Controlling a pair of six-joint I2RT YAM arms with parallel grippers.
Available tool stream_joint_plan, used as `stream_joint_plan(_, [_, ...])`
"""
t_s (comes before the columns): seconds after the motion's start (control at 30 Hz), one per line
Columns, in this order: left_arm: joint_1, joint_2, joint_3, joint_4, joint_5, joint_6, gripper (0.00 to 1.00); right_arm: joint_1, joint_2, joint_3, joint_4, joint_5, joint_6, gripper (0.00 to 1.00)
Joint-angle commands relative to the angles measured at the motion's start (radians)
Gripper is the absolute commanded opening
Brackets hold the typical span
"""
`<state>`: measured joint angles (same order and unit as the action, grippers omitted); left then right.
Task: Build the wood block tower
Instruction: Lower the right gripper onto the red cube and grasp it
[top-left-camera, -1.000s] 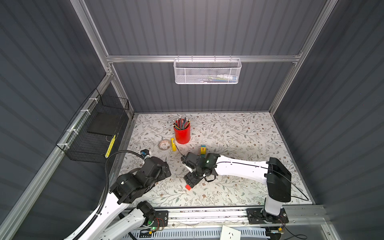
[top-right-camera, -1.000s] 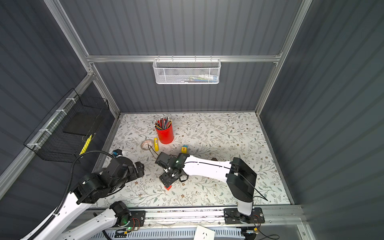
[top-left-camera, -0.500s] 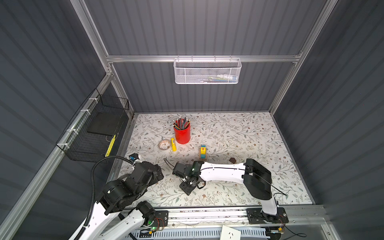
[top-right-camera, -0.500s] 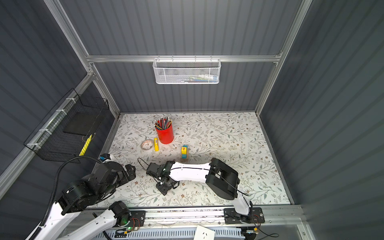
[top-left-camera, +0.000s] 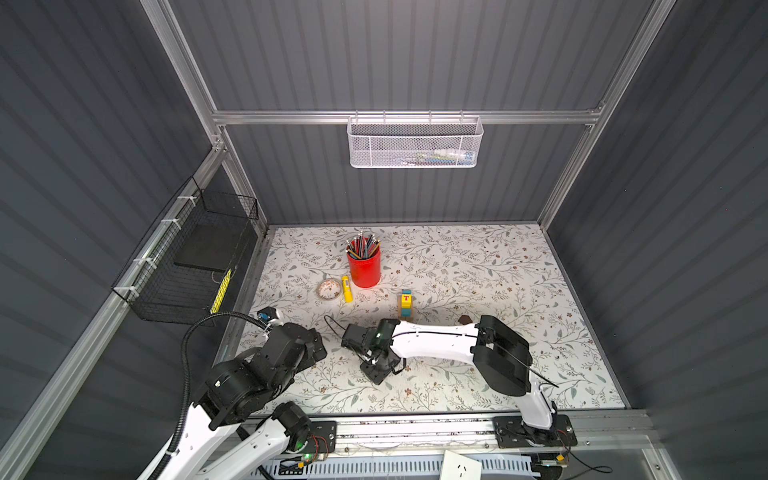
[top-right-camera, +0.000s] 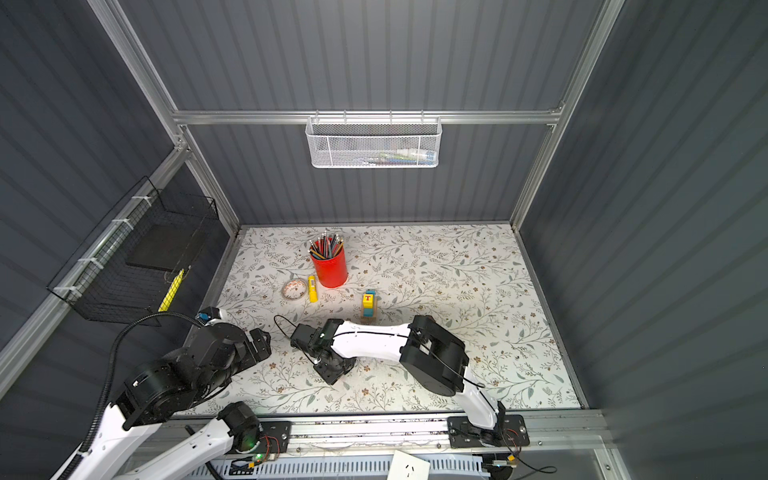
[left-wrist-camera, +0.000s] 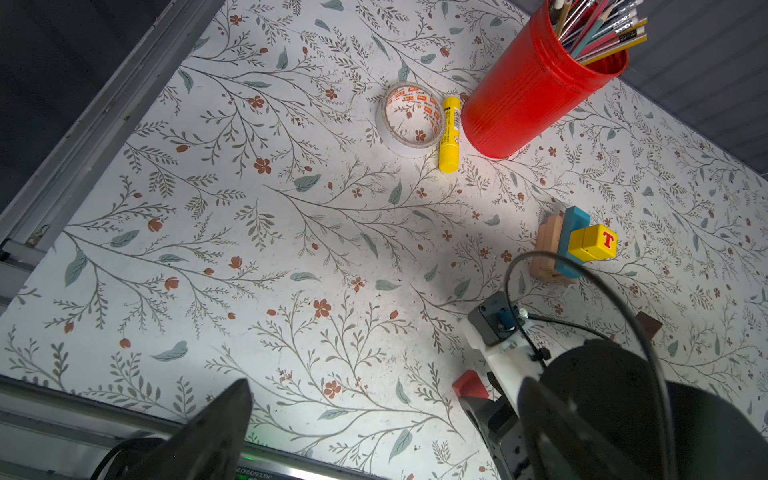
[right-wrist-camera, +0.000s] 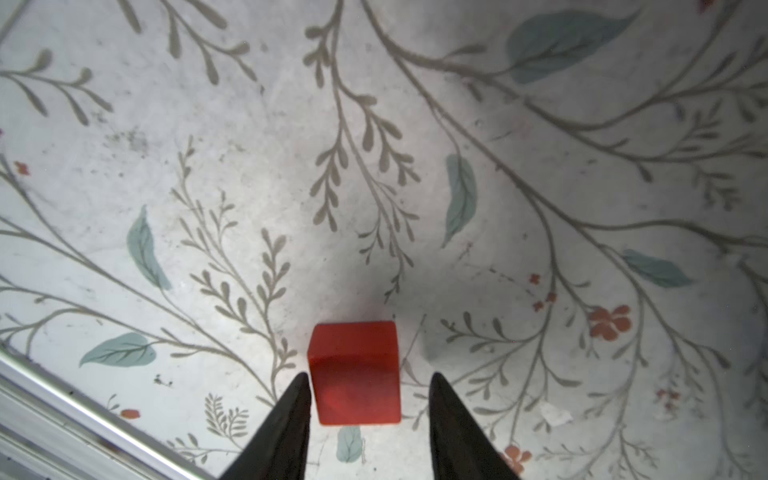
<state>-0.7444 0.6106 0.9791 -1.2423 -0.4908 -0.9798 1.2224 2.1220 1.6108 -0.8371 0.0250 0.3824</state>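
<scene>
Table (top-left-camera: 478, 266) w/ floral-print top — red pencil cup (top-left-camera: 364, 270) upright twd the back, yellow glue stick (top-left-camera: 346, 288) lying just beside it, tape roll (top-left-camera: 329, 289) flat next to that. Tan planks (left-wrist-camera: 546, 249) mid-table, red cube (right-wrist-camera: 355, 374) nr the front, brown roof piece (top-left-camera: 464, 319) apart — all resting on it

Wood block tower (top-left-camera: 405, 305), partly built: tan planks (left-wrist-camera: 545, 249) at base, blue plank (left-wrist-camera: 575, 222), yellow T-lettered cubes (left-wrist-camera: 592, 248) on top; red cube (right-wrist-camera: 355, 372) and dark brown roof piece (top-left-camera: 464, 319) loose, apart

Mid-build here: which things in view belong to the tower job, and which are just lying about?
Job: half-built block stack, red cube, brown roof piece.
Lying about: pencil cup, glue stick, tape roll, white wall basket, black wire basket.
</scene>
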Motion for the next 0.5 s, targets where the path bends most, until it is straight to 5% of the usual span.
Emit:
stream_joint_plan(0.0, [0.005,0.004,0.010,-0.017,-0.012,-0.010,0.99,-0.007,0.034,0.030,-0.043,-0.002,0.013,0.43])
stream_joint_plan(0.47, [0.006,0.003,0.009,-0.010,-0.008,-0.011,0.99,-0.009,0.071,0.061,-0.064,-0.021,0.030,0.32])
